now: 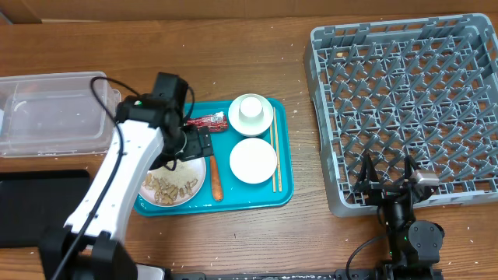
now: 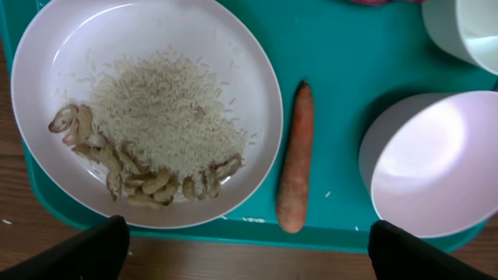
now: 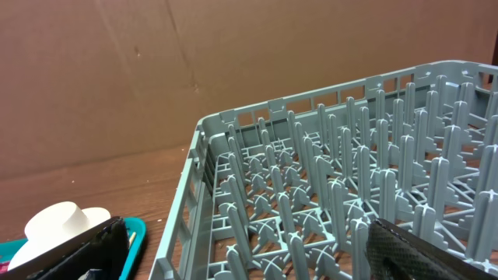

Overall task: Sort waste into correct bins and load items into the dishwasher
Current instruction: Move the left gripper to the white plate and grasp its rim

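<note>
The L gripper [image 1: 194, 145] is being held over the teal tray [image 1: 285, 194], above its left-centre. Its fingers [image 2: 85, 250] are being held wide apart w/ nothing between them.

In the L wrist view the large plate [image 2: 47, 62] is sitting at the tray's left end. Rice [image 2: 167, 109] is lying heaped at the plate's middle, w/ tan shell-like bits [image 2: 132, 175] along the near side. The carrot [image 2: 296, 155] is lying front to back on the tray just right of the plate; contact can't be told.

Towards the tray's right, a small dish [image 1: 253, 161] is sitting right of the carrot. At the tray's far side, the cup [image 1: 251, 109] is resting on a second small dish [image 1: 261, 129]. The red wrapper [image 1: 206, 122] is lying at the tray's far side, left of that cup & right by the L gripper. The chopsticks [image 1: 275, 148] are lying side by side along the tray's right edge.

Off the tray, on the surface [image 1: 233, 31]:
- The clear tub [image 1: 54, 117] is standing to the tray's left, far side.
- The black tray [image 1: 39, 206] is lying to the tray's left, near side.
- The dish rack [image 1: 405, 101] is standing to the tray's right, apart from it.

The R gripper [image 1: 387, 180] is being held well right of the tray, on the near side, at the rack's front wall. Its fingers are being held spread, w/ nothing gripped.
</note>
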You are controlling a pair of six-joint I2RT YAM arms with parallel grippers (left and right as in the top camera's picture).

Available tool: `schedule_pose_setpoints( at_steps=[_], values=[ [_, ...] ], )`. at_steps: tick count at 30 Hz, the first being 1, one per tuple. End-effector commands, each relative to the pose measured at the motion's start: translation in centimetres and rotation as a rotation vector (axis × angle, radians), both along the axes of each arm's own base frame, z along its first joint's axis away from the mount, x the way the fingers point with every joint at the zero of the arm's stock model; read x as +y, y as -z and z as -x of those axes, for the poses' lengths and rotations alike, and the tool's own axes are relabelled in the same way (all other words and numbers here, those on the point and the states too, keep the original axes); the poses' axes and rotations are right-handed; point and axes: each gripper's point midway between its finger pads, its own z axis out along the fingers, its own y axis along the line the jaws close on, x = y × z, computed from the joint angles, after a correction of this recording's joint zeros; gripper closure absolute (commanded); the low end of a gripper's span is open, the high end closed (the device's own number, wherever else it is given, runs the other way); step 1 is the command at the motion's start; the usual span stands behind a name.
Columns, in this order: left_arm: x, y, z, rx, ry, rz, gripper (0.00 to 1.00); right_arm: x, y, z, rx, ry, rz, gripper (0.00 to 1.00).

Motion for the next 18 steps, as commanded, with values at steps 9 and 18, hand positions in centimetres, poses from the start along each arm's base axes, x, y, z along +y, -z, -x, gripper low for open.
schedule_pose_setpoints(
  at_steps=[9,18],
  values=[
    [0.3,6.1,-2.3,0.115,0.048,-0.104,0.00,0.2,0.2,0.0,-0.004,-0.010,0.004,0.00],
    [-0.3,9.2,-4.8,0.084,0.060,-0.098,0.17,0.2,0.2,0.0,-0.004,-0.010,0.004,0.00]
  ],
)
